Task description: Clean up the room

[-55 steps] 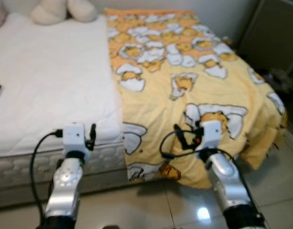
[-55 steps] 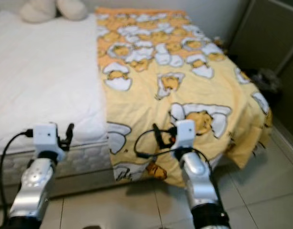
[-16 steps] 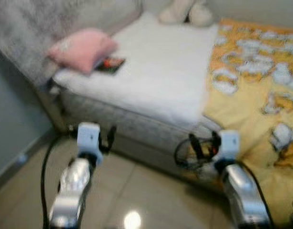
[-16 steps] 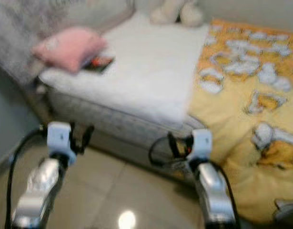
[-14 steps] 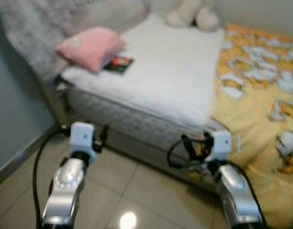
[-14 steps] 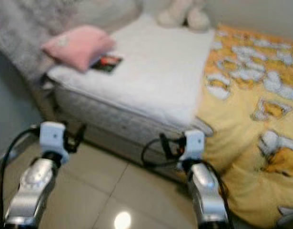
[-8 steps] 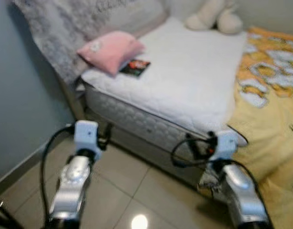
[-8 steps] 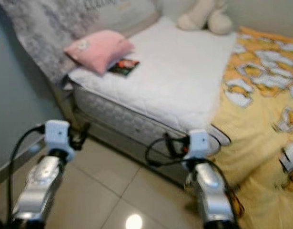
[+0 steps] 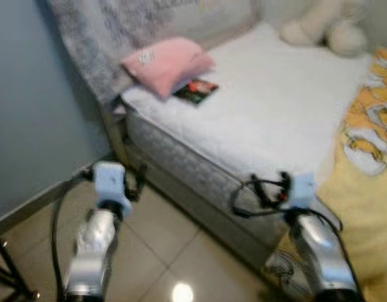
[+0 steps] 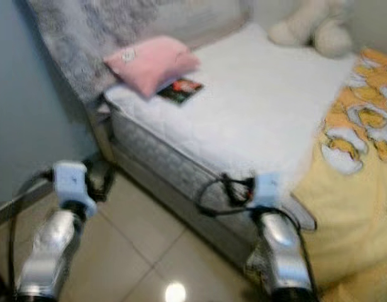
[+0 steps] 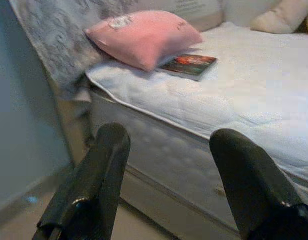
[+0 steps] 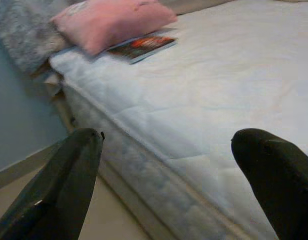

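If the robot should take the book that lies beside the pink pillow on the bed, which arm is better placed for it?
Probably the right. The book lies by the pink pillow on the robot's left side of the bed, but the open right claw is at the mattress edge and the left claw is still short of the bed.

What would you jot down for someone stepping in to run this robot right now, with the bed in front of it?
Left gripper: open, holding nothing, raised over the tiled floor short of the bed.
Right gripper: open, holding nothing, raised at the mattress edge.
On the mattress: a pink pillow near the head end, a small book lying flat with one edge tucked under the pillow, a cream plush toy at the far side.
A yellow patterned blanket covers the robot's right part of the bed.
Done or left: one moment cannot settle it. The book looks the likeliest loose item to put away.
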Controlling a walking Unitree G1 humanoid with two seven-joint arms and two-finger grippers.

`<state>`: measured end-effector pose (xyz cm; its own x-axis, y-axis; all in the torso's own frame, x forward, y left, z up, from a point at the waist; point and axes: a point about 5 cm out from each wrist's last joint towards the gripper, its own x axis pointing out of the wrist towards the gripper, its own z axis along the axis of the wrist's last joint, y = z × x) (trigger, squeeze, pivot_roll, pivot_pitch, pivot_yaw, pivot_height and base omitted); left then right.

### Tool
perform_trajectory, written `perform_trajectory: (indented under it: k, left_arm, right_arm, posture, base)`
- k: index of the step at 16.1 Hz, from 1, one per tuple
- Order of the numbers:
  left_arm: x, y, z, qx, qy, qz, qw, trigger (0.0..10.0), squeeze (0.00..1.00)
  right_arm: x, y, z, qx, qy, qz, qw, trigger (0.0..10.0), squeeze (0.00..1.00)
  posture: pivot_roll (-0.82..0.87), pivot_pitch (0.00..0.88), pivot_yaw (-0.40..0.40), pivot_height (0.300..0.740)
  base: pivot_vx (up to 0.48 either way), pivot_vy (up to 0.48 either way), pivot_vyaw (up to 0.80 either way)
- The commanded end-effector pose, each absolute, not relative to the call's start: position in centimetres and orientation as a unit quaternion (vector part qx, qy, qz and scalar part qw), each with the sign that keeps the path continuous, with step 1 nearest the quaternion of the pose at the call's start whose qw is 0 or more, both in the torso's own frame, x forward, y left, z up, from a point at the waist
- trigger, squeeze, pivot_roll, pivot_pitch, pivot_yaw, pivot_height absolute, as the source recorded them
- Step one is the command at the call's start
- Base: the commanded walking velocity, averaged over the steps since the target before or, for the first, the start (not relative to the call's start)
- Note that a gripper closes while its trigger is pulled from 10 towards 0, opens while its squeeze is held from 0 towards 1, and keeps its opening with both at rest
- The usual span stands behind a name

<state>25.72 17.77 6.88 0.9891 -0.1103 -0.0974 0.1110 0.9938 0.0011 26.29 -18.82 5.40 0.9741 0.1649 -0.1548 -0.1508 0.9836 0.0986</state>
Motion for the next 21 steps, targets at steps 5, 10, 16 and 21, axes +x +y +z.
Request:
perform_trajectory:
  k: [5,10,16,21]
  left_arm:
    - [24.1,19.4,6.7,0.017,0.068,-0.054,0.996,10.0,0.0]
    - [26.2,17.5,8.5,0.021,0.028,-0.051,0.998,10.0,0.0]
    - [26.2,16.7,8.8,0.047,0.022,-0.065,0.997,10.0,0.0]
    - [26.6,17.6,9.7,0.051,0.01,-0.022,0.998,10.0,0.0]
  right_arm:
    - [24.3,-19.0,4.8,0.024,0.088,0.088,0.992,10.0,0.21]
    - [25.1,-18.4,4.7,0.025,0.09,0.1,0.991,10.0,0.22]
    - [24.9,-18.6,4.0,0.029,0.106,0.106,0.988,10.0,0.24]
    - [25.0,-18.8,3.7,0.008,0.111,0.092,0.99,10.0,0.26]
  posture:
    - [-0.02,0.0,-0.014,0.74]
    - [-0.01,0.0,-0.027,0.74]
    - [-0.01,0.0,-0.017,0.74]
    - [-0.02,0.0,0.006,0.74]
  base:
    - [0.206,-0.198,0.44]
    - [0.0,0.0,0.44]
    - [0.0,0.0,0.44]
    - [0.096,0.0,0.44]
